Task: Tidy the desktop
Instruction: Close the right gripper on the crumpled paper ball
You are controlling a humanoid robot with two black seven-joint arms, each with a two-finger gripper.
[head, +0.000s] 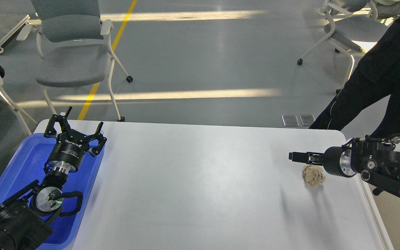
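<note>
Tabletop nearly clear; only crumpled paper wad left; right claw beside it, grip state unclear; left claw spread wide, empty, over blue tray.

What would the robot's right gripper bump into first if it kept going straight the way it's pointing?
Probably nothing soon. The right gripper points left, across the bare desktop. The crumpled paper ball sits beside it, not ahead. Far along, the blue tray and left gripper, though depth is unclear.

Tray at desktop left edge, crumpled paper on its right side, chairs behind
</note>
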